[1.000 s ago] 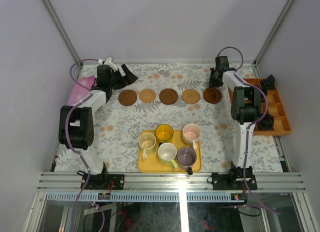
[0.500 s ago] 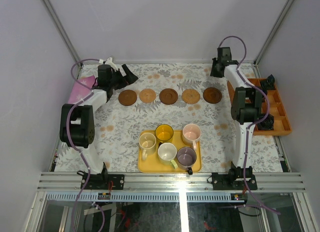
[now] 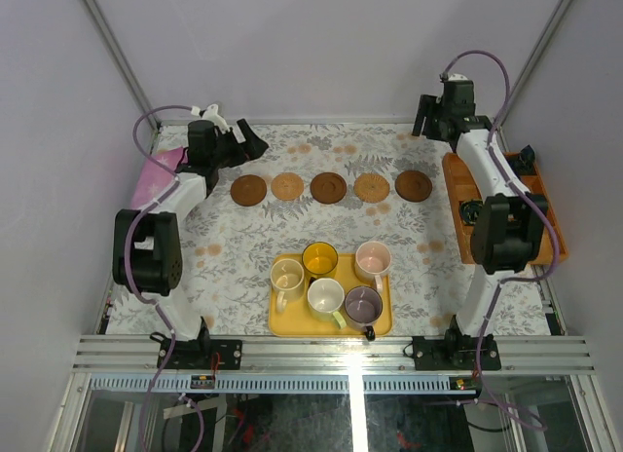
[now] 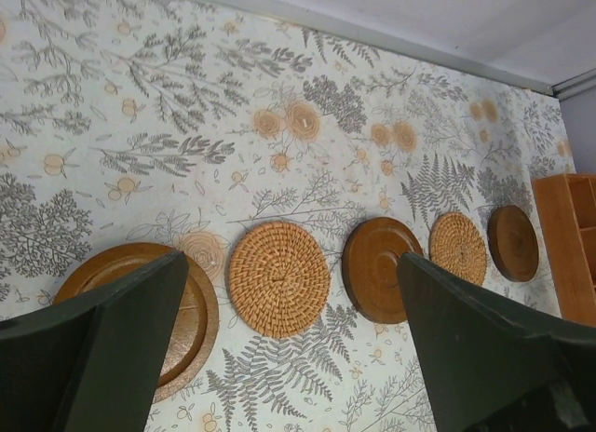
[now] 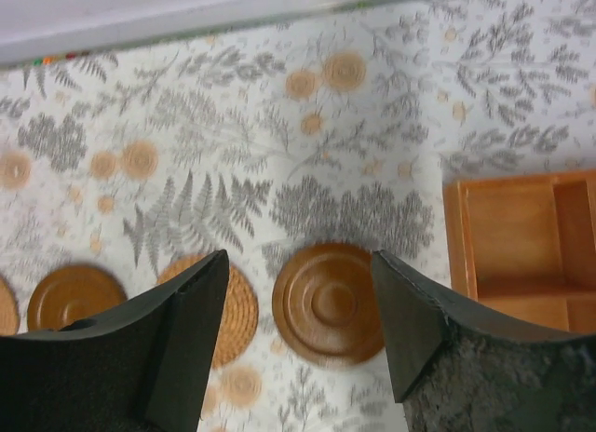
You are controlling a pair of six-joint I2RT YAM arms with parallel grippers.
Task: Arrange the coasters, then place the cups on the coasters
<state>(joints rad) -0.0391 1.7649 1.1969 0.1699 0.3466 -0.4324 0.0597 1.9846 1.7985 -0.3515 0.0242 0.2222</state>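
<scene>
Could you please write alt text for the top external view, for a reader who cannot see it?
Five round wooden coasters, alternating dark and light, lie in a row across the floral table; nearer the arms, five small mugs stand on a rectangular yellow tray. The left gripper and right gripper hang near the row's ends, holding nothing.

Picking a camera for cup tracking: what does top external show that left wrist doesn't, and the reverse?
Top external only: the yellow tray holding all five cups.
Left wrist only: the weave of the tan coasters and the open left end effector up close.
Both: the row of five coasters and part of the orange tray.
</scene>
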